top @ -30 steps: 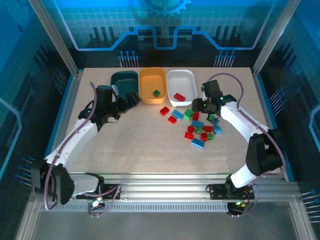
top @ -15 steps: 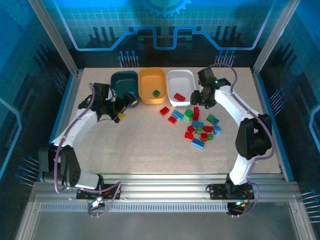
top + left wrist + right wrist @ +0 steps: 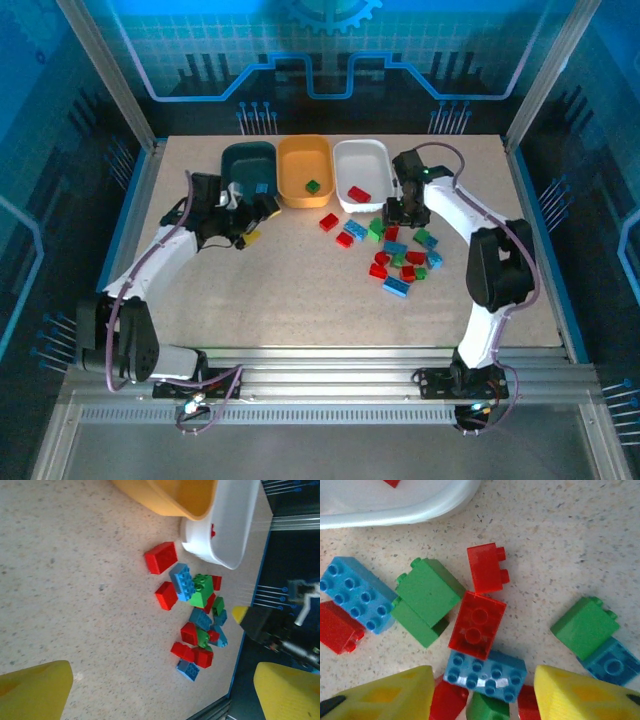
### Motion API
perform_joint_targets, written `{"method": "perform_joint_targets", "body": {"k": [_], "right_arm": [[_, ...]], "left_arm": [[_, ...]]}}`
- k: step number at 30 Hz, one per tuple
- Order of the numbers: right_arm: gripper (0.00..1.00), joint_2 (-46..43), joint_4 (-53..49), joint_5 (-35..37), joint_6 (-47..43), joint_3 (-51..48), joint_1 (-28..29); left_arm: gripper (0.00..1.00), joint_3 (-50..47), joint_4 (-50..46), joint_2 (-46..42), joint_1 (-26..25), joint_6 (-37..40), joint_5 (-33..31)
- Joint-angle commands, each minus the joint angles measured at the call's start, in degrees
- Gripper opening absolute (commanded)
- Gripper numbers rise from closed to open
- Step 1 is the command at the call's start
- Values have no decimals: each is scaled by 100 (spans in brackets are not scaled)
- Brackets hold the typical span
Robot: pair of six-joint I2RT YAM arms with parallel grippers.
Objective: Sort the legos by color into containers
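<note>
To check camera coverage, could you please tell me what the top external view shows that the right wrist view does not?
Top external adds the dark teal plastic tub, the orange-yellow plastic tub holding a green brick, and the left gripper. Right wrist adds clear studs on a light blue rectangular brick. Both share the white plastic tub and the loose brick pile.

From above and behind, the top camera sees the whole desk [image 3: 300,280]. Wrist cameras share the bricks [image 3: 200,619]: far beyond the left pincer [image 3: 160,692], close under the right pincer [image 3: 485,690].
</note>
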Motion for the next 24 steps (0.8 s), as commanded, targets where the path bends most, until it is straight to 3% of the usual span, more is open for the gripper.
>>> {"method": "perform_joint_targets", "body": {"k": [1,6,19,24], "right_arm": [[48,626,66,-121,-92,369,-122],[43,938,-5,31,-97,645,-158],[41,1770,-432,-140,-202,1574,-319],[39,1761,-410,-49,-194,1463,-333]], "left_arm": [[94,217,293,246,-337,8,111],[90,450,241,620,-495,223,320],[90,526,411,832,-494,305,656],[90,552,327,772,-486,406,641]]}}
